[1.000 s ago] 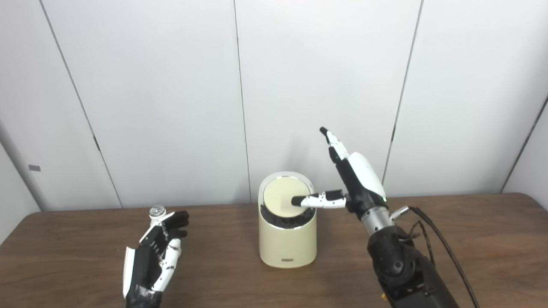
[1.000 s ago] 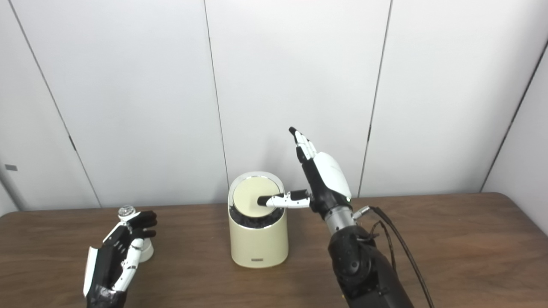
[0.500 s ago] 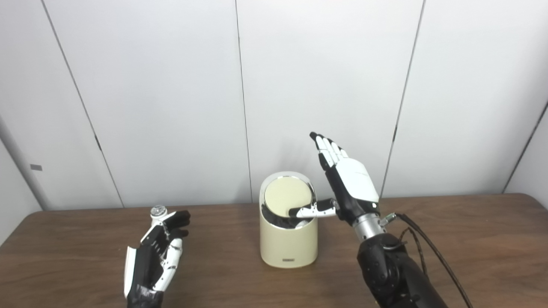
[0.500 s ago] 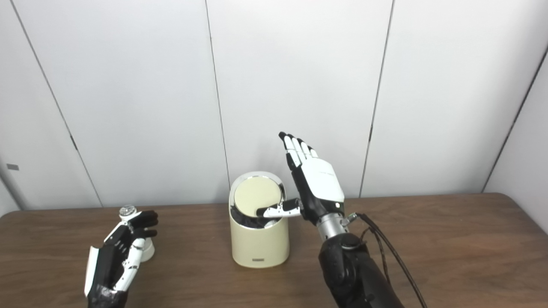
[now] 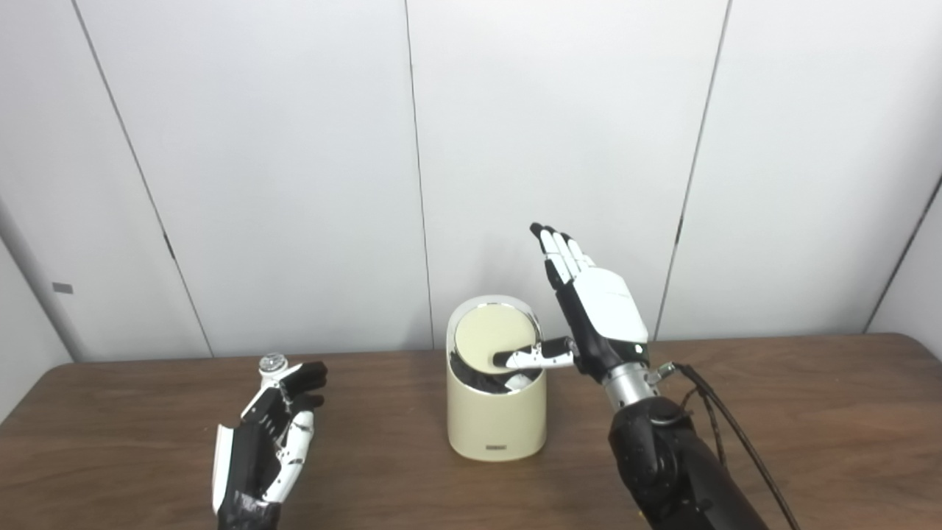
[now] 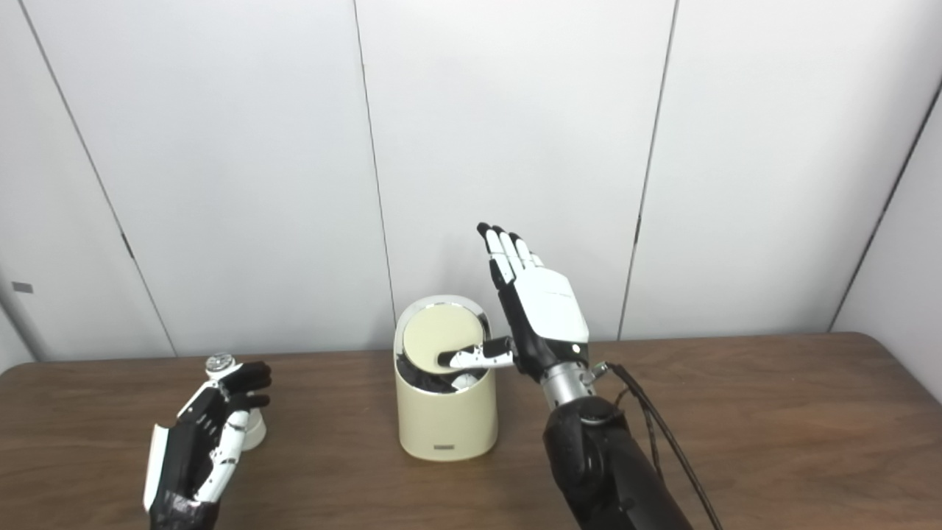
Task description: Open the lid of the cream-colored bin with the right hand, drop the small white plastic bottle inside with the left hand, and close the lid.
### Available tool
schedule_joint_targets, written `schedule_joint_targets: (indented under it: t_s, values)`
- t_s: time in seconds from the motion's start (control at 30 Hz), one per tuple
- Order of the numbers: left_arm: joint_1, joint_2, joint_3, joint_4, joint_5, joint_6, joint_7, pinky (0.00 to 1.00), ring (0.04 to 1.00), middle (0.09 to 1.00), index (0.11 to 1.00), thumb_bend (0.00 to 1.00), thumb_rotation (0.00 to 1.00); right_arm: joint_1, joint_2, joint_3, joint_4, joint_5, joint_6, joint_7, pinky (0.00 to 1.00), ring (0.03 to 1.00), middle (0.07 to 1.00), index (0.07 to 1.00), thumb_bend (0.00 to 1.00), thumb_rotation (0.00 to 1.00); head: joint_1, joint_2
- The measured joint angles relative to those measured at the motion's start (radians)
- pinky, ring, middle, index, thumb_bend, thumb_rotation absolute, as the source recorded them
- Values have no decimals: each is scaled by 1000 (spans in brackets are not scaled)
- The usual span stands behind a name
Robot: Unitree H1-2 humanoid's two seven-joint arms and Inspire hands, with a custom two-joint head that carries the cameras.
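You see the left hand (image 6: 193, 446) hiding most of the small white bottle (image 6: 250, 433); bin (image 6: 445, 423) contents stay indistinct.

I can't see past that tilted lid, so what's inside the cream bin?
Under the tilted lid the bin shows a dark lining and something small and white by the right hand's thumb. Deeper down is hidden.

The bin (image 5: 495, 412) stood on the table (image 5: 809, 412) near the middle, closer to the back edge than the front. Its lid (image 5: 491, 341) sat tilted in the top opening. The right hand (image 5: 589, 316) hovered just right of the bin, its thumb reaching left onto the lid. Well to the left, about midway between the bin and the table's left edge, the bottle (image 6: 243, 423) stood upright on the table, with the left hand (image 6: 202, 434) just in front of it.
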Motion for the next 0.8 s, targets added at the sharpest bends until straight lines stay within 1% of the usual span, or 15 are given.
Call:
schedule_joint_targets:
  t_s: [0.27,0.37,0.43,0.63,0.8]
  values:
    - [1,-12,2,-28,-13,0,-3,683,748,746,724,205,546,-31,0,5,29,-4,0,-1,1000,1000,1000,1000,898,379,3,2]
    - [2,-14,2,-28,-16,0,-3,680,751,749,723,215,568,-31,-1,9,37,-9,0,-1,1000,1000,1000,1000,901,385,2,2]
    - [2,-14,2,-28,-17,0,-4,679,749,749,723,214,557,-31,-1,10,37,-10,0,-1,1000,1000,1000,1000,915,373,3,3]
    - [3,-14,2,-30,-17,0,-5,679,750,748,721,201,552,-31,-1,22,37,-20,2,5,1000,1000,1000,1000,976,295,3,6]
    - [3,-15,2,-32,-18,0,-7,679,752,750,722,214,571,-33,-1,24,37,-24,6,12,1000,1000,1000,1000,986,262,5,12]
